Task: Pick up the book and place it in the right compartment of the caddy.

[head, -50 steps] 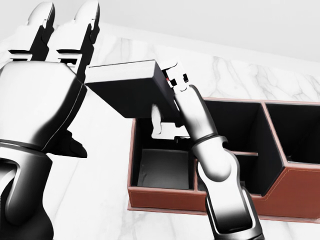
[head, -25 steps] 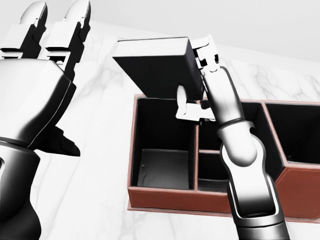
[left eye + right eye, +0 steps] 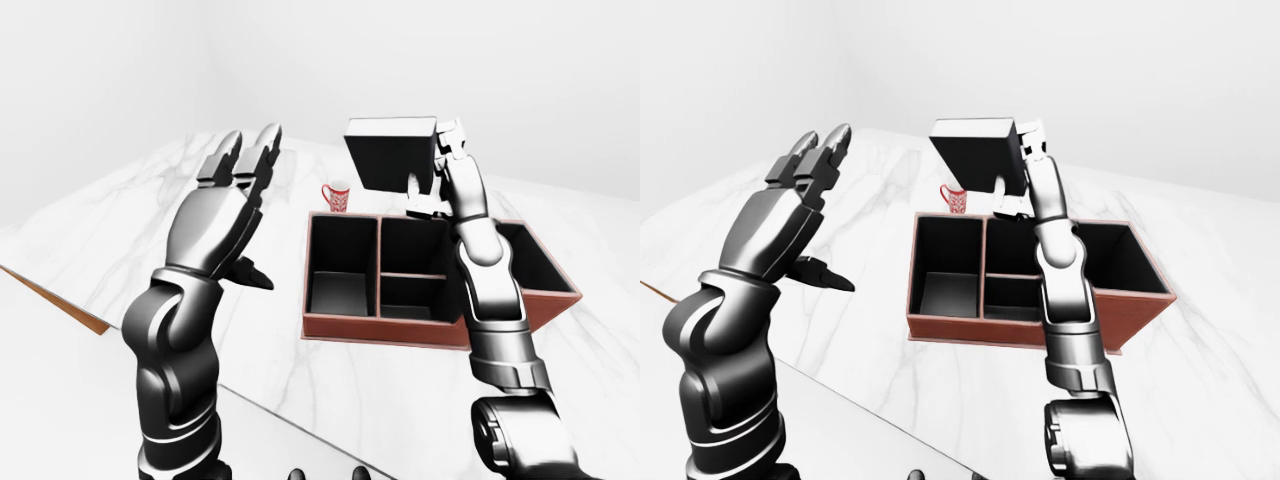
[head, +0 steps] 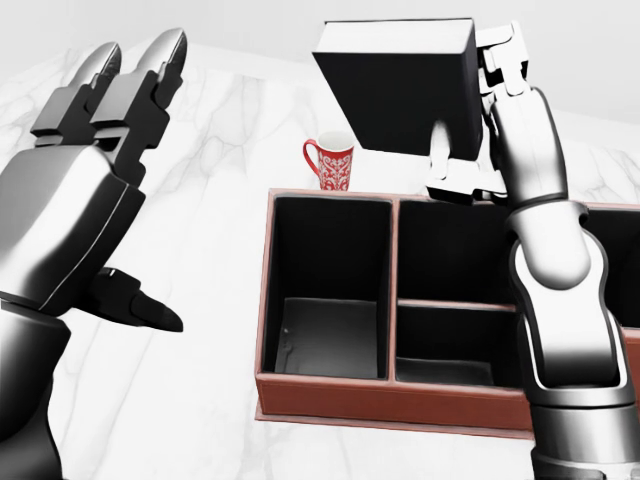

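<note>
Right hand (image 4: 470, 140) fingers clamp the book (image 4: 400, 85) above the caddy (image 4: 330, 385) — left hand (image 4: 70, 210) fingers spread, empty.

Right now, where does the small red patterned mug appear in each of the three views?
Left-eye view: the red patterned mug is above centre, above the brown caddy's left compartment.
Head view: centre, at the caddy's top rim.
Right-eye view: just above centre, below the black book.
Shared landmark: the caddy's top-left corner.
</note>
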`<state>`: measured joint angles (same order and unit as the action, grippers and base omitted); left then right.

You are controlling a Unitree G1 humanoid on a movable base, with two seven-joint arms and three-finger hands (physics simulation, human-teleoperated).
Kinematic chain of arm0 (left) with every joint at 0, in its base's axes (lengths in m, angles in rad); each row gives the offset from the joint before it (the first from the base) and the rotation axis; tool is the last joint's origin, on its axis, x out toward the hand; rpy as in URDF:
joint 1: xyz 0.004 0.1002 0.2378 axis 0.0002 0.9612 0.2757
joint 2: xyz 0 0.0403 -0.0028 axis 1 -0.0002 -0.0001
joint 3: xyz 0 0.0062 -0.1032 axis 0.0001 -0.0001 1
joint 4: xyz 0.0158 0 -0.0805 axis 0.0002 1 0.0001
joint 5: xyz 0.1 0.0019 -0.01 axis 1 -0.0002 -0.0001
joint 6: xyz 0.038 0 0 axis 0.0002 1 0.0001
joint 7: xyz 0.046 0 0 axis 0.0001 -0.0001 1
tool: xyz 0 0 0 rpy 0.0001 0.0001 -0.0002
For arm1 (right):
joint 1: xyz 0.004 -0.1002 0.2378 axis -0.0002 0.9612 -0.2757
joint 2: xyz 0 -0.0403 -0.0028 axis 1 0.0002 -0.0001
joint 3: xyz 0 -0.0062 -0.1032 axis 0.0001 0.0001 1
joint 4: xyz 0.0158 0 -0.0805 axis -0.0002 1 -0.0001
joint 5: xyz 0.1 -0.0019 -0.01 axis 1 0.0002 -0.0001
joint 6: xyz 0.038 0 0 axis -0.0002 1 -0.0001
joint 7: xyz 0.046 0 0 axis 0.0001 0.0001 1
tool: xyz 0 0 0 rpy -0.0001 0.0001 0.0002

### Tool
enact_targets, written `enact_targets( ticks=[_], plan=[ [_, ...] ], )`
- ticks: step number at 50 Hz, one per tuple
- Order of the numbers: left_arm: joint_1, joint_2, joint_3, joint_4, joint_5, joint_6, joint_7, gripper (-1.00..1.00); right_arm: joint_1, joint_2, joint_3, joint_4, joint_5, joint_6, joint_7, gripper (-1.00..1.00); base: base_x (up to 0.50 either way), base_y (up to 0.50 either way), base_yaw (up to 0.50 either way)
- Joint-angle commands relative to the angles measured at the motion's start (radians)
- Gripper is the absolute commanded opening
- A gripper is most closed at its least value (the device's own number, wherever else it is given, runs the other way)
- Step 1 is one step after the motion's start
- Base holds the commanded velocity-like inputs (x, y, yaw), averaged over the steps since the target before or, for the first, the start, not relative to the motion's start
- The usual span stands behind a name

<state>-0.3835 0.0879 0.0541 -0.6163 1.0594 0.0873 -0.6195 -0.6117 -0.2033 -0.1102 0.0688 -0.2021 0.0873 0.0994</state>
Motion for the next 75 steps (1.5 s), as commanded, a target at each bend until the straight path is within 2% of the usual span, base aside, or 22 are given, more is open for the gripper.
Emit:
enact_targets(
  ticks=[1, 10, 14, 18, 19, 23, 26, 28, 33, 36, 42, 45, 48, 55, 56, 57, 61, 65, 68, 73, 75],
  plan=[
    [0.047, 0.034, 0.039, 0.048, -0.252, 0.000, 0.141, 1.00, -0.071, -0.085, -0.065, 0.055, 0.133, 0.000, -0.038, -1.00, 0.00, 0.00, 0.00],
    [0.085, 0.057, 0.076, 0.083, -0.423, 0.000, 0.269, 1.00, -0.105, -0.145, -0.090, 0.089, 0.156, 0.000, -0.043, -1.00, 0.00, 0.00, 0.00],
    [0.122, 0.054, 0.106, 0.114, -0.538, 0.000, 0.335, 1.00, -0.116, -0.170, -0.101, 0.104, 0.167, 0.000, -0.041, -1.00, 0.00, 0.00, 0.00],
    [0.138, 0.057, 0.128, 0.114, -0.649, 0.000, 0.359, 1.00, -0.118, -0.185, -0.108, 0.117, 0.172, 0.000, -0.043, -1.00, 0.00, 0.00, 0.00],
    [0.142, 0.052, 0.142, 0.110, -0.711, 0.000, 0.356, 1.00, -0.120, -0.190, -0.111, 0.120, 0.174, 0.000, -0.044, -1.00, 0.00, 0.00, 0.00],
    [0.166, 0.051, 0.160, 0.110, -0.851, 0.000, 0.373, 1.00, -0.131, -0.212, -0.123, 0.141, 0.181, 0.000, -0.046, -1.00, 0.00, 0.00, 0.00],
    [0.190, 0.055, 0.154, 0.136, -0.887, 0.000, 0.392, 1.00, -0.133, -0.224, -0.127, 0.141, 0.187, 0.000, -0.046, -1.00, 0.00, 0.00, 0.00],
    [0.229, 0.032, 0.159, 0.160, -0.973, 0.000, 0.393, 1.00, -0.141, -0.240, -0.140, 0.173, 0.201, 0.000, -0.047, -1.00, 0.00, 0.00, 0.00],
    [0.276, 0.020, 0.150, 0.266, -1.043, 0.000, 0.423, 1.00, -0.142, -0.264, -0.150, 0.224, 0.216, 0.000, -0.049, -1.00, 0.00, 0.00, 0.00],
    [0.297, 0.013, 0.130, 0.296, -1.039, 0.000, 0.445, 1.00, -0.142, -0.281, -0.154, 0.268, 0.214, -0.020, -0.060, -1.00, 0.00, 0.00, 0.00],
    [0.313, 0.001, 0.104, 0.306, -1.049, 0.000, 0.456, 1.00, -0.125, -0.317, -0.175, 0.266, 0.228, -0.013, -0.062, -1.00, 0.00, 0.00, 0.00],
    [0.320, -0.002, 0.099, 0.314, -1.054, -0.017, 0.458, 1.00, -0.107, -0.332, -0.186, 0.271, 0.233, -0.019, -0.065, -1.00, 0.00, 0.00, 0.00],
    [0.326, -0.007, 0.102, 0.334, -1.067, -0.052, 0.464, 1.00, -0.087, -0.347, -0.199, 0.280, 0.235, -0.029, -0.066, -1.00, 0.00, 0.00, 0.00],
    [0.327, -0.008, 0.112, 0.356, -1.116, -0.065, 0.478, 1.00, -0.069, -0.376, -0.216, 0.330, 0.244, -0.063, -0.067, -1.00, 0.00, 0.00, 0.00],
    [0.327, -0.006, 0.111, 0.357, -1.117, -0.065, 0.479, 1.00, -0.067, -0.380, -0.218, 0.334, 0.246, -0.063, -0.066, -1.00, 0.00, 0.00, 0.00],
    [0.327, -0.007, 0.108, 0.367, -1.114, -0.076, 0.482, 1.00, -0.063, -0.382, -0.219, 0.341, 0.246, -0.068, -0.069, -1.00, 0.00, 0.00, 0.00],
    [0.327, -0.006, 0.108, 0.366, -1.122, -0.077, 0.486, 1.00, -0.050, -0.375, -0.215, 0.341, 0.243, -0.074, -0.073, -1.00, 0.00, 0.00, 0.00],
    [0.330, -0.003, 0.114, 0.357, -1.130, -0.079, 0.487, 1.00, -0.048, -0.364, -0.209, 0.384, 0.239, -0.107, -0.078, -1.00, 0.00, 0.00, 0.00],
    [0.336, -0.002, 0.119, 0.346, -1.136, -0.077, 0.488, 1.00, -0.052, -0.359, -0.203, 0.435, 0.235, -0.146, -0.083, -1.00, 0.00, 0.00, 0.00],
    [0.341, -0.006, 0.118, 0.350, -1.143, -0.094, 0.488, 1.00, -0.051, -0.362, -0.201, 0.476, 0.234, -0.174, -0.090, -1.00, 0.00, 0.00, 0.00],
    [0.343, -0.007, 0.115, 0.349, -1.142, -0.098, 0.488, 1.00, -0.046, -0.362, -0.202, 0.473, 0.237, -0.174, -0.091, -1.00, 0.00, 0.00, 0.00]
  ],
)
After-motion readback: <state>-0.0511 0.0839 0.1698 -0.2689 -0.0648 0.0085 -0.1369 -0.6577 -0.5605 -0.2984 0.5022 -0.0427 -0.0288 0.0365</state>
